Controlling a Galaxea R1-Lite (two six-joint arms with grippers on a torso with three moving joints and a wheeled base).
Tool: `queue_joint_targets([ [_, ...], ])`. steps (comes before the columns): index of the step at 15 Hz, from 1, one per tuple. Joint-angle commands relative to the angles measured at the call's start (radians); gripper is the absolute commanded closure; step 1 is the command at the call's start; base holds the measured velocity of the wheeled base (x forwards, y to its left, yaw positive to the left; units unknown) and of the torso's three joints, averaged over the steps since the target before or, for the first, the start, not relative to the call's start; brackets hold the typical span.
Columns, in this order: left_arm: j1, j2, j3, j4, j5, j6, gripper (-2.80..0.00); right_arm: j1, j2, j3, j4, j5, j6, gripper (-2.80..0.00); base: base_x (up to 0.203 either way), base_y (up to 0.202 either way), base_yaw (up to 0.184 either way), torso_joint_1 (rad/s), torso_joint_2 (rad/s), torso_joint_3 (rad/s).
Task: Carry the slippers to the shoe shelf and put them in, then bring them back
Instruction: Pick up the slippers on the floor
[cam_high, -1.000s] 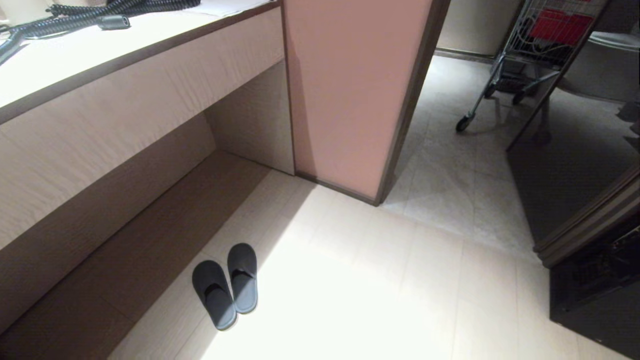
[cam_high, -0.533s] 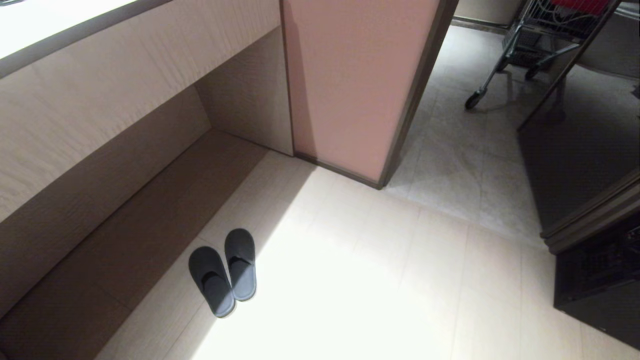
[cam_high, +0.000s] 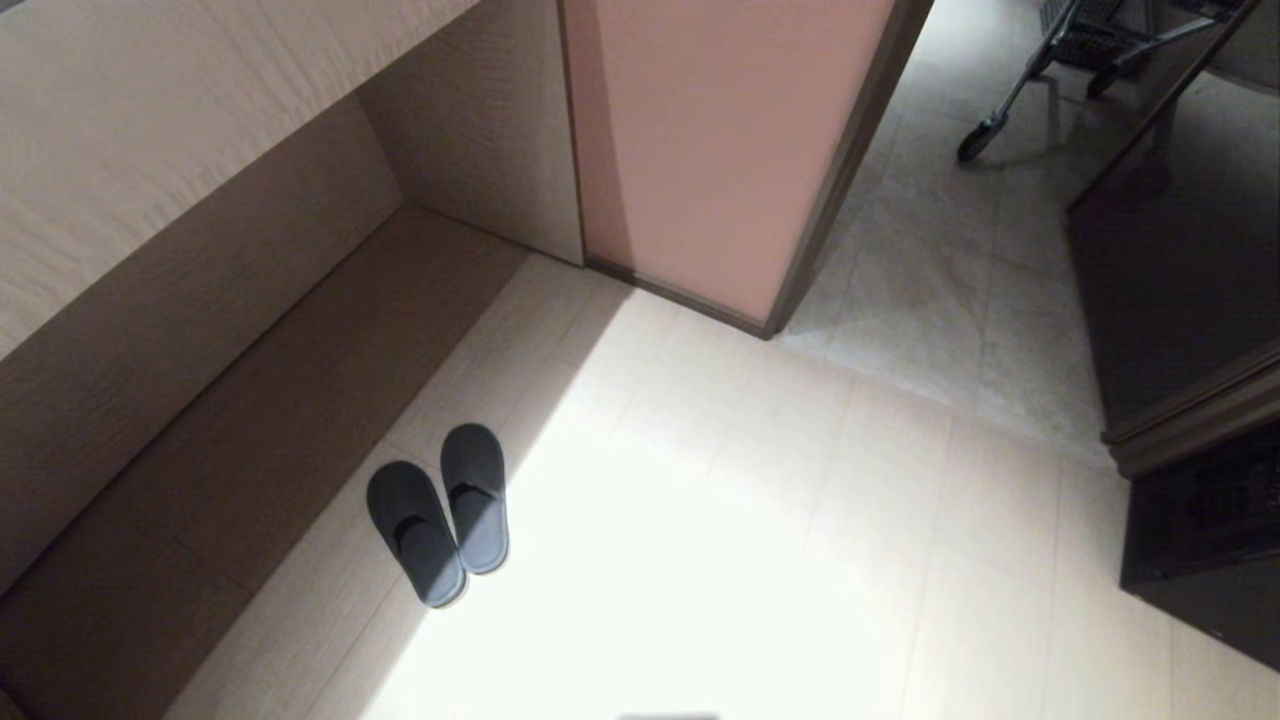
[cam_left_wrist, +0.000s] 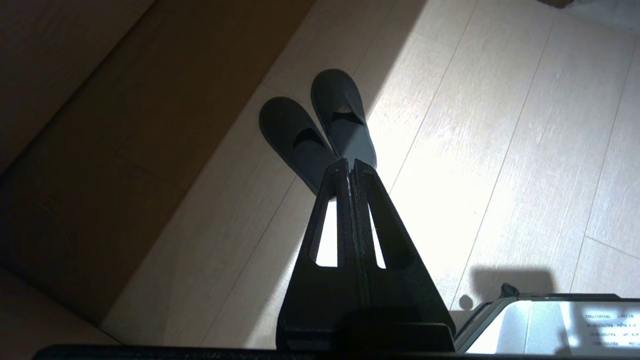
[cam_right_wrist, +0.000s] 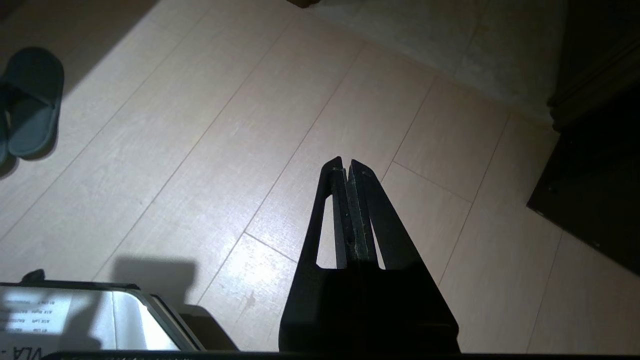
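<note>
Side by side on the floor (cam_high: 760, 520), two slippers (cam_high: 440, 512); both grippers' fingers (cam_left_wrist: 367, 210) closed, empty.

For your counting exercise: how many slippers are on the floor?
2: the left slipper and the right slipper lie side by side, touching, beside the low shelf.

The cart (cam_high: 1080, 50) is cut off by the head view's top edge; only 1 slipper (cam_right_wrist: 32, 102) shows whole in the right wrist view.
</note>
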Motion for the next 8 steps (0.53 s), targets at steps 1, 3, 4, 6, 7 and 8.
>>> queue_joint_targets([
  [1,0.0,0.0,0.0,0.0,0.0,0.0,0.0,0.0,-0.002,0.0,0.0,0.0,0.0,0.0,0.0,0.0,0.0,0.002,0.0,-0.19],
  [3,0.0,0.0,0.0,0.0,0.0,0.0,0.0,0.0,-0.002,0.0,0.0,0.001,0.0,0.0,0.0,0.0,0.0,0.002,0.0,-0.198],
  [4,0.0,0.0,0.0,0.0,0.0,0.0,0.0,0.0,-0.002,0.0,0.0,0.001,0.0,0.0,0.0,0.0,0.0,0.007,0.0,-0.198],
  [6,0.0,0.0,0.0,0.0,0.0,0.0,0.0,0.0,-0.002,0.0,0.0,0.0,0.0,0.0,0.0,0.0,0.0,0.006,0.0,-0.199],
  [7,0.002,0.0,0.0,0.0,0.0,0.0,0.0,0.0,-0.002,0.0,0.0,0.001,0.0,0.0,0.0,0.0,0.0,-0.002,0.01,-0.194],
  [8,0.001,0.0,0.0,0.0,0.0,0.0,0.0,0.0,-0.002,0.0,0.0,0.001,0.0,0.0,0.0,0.0,0.0,0.002,0.01,-0.185],
])
